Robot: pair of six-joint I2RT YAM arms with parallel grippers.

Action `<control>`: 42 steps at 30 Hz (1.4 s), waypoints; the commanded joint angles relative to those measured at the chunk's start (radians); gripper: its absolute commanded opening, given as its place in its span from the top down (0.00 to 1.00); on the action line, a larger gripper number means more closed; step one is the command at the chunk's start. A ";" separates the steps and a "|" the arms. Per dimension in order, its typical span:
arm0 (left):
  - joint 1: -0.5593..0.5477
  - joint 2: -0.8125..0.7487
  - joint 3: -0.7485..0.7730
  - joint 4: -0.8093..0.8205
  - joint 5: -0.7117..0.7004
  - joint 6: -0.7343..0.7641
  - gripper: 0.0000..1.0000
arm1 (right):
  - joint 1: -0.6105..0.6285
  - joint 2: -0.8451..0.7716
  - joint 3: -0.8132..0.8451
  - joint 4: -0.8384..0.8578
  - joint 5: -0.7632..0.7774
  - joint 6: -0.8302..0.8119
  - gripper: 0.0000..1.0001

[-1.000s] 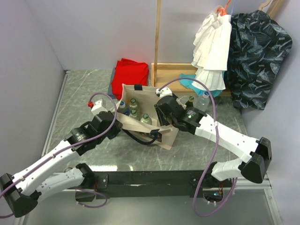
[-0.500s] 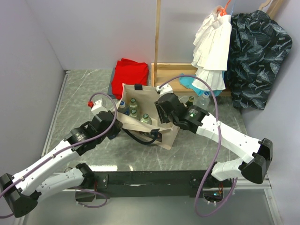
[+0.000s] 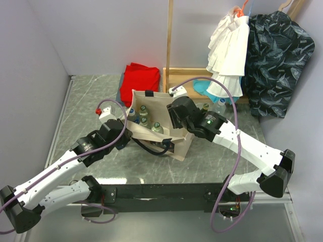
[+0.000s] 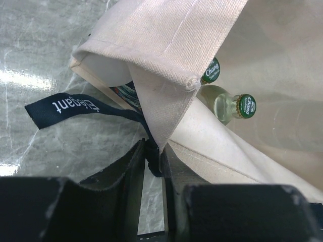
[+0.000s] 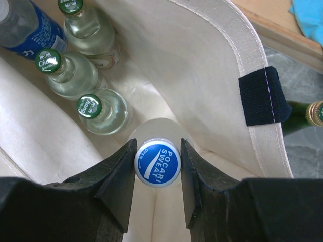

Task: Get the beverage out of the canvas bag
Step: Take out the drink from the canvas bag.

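Observation:
The beige canvas bag (image 3: 157, 102) stands open mid-table with several bottles inside. My right gripper (image 5: 157, 151) is above the bag's opening, and its jaws are shut on the blue cap of a Pocari Sweat bottle (image 5: 157, 162). Three green-capped glass bottles (image 5: 93, 107) and a blue-labelled bottle (image 5: 25, 30) stand beside it. My left gripper (image 4: 153, 151) is shut on the bag's near rim (image 4: 171, 45) where the navy strap (image 4: 70, 106) joins. From above, the left gripper (image 3: 128, 136) is at the bag's left and the right gripper (image 3: 176, 113) is over its right side.
A red folded cloth (image 3: 141, 78) lies behind the bag. A wooden rack (image 3: 186, 75) holds a white garment (image 3: 229, 50) and a dark patterned one (image 3: 277, 55). Loose bottles (image 3: 220, 106) stand right of the bag, one dark green (image 5: 303, 118).
My right gripper has moved a little up and toward the back over the bag's right side. The left arm and the bag rim it holds have stayed put.

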 commanded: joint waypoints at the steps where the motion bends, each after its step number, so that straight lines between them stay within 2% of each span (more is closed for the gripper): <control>1: -0.002 0.006 0.010 -0.016 0.023 0.020 0.76 | -0.009 -0.054 0.092 0.124 0.053 -0.023 1.00; 30: -0.002 -0.002 0.015 -0.029 0.006 0.018 0.75 | -0.010 -0.083 0.183 0.141 0.035 -0.061 1.00; 42: -0.002 0.006 0.012 -0.020 0.015 0.018 0.76 | -0.010 -0.082 0.278 0.123 0.033 -0.100 1.00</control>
